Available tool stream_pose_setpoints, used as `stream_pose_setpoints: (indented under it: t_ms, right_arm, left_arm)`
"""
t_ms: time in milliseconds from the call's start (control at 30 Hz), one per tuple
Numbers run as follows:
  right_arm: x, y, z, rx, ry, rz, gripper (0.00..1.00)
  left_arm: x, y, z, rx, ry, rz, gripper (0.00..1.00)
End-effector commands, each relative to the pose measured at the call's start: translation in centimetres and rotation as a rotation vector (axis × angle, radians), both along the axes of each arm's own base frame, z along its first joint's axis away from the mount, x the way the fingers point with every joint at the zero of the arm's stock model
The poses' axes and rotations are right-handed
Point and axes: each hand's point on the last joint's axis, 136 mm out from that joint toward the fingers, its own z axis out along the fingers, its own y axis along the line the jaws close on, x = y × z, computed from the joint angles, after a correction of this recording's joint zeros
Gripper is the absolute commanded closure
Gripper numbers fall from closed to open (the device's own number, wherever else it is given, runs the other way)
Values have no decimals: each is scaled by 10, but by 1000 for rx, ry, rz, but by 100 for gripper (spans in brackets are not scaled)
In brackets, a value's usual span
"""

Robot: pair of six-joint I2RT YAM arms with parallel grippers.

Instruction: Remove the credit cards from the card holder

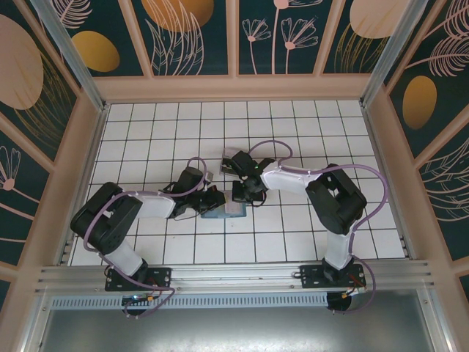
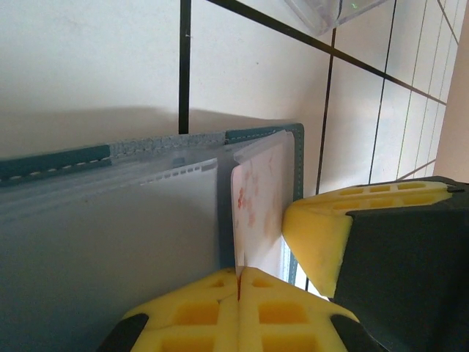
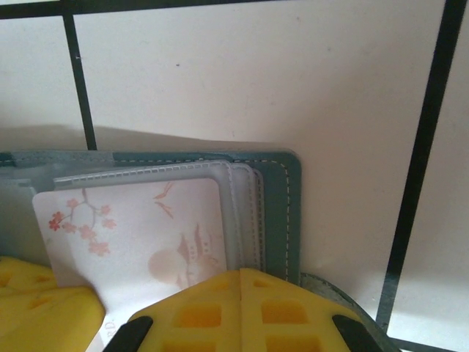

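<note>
The teal card holder (image 1: 222, 213) lies open on the white tiles between my two arms, its grey pockets (image 2: 80, 242) facing up. A pale credit card (image 2: 260, 198) printed with pink blossoms sticks out of one pocket. My left gripper (image 2: 238, 277) is shut on that card's edge; from above, this gripper (image 1: 215, 203) sits at the holder's left side. In the right wrist view the card (image 3: 139, 235) lies over the holder (image 3: 278, 213). My right gripper (image 3: 242, 273) is shut, its tips pressed on the holder's pockets, and from above it (image 1: 245, 196) stands at the holder's right.
A corner of a clear plastic tray (image 2: 322, 11) shows on the tiles beyond the holder. Wooden walls fence the tiled floor (image 1: 308, 125) on three sides. The yellow pad of my right gripper's finger (image 2: 322, 235) sits right beside the held card.
</note>
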Motion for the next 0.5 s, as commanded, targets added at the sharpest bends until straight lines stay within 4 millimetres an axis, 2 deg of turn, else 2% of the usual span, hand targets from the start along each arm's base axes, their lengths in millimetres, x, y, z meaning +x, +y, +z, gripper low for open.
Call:
stream_pose_setpoints:
  t_ms: [0,333,467]
  right_arm:
    - [-12,-27,-23,-122,47,-28,99]
    - [-11,-37,-23,-157,44,-51,98]
    - [-9,-35,-19,-144,37,-56,96]
  left_arm:
    - [-8,20,-16,89,29,27,93]
    - [-10,29,-19,135,31,35,92]
    - [-9,29,-18,141,23,33,91]
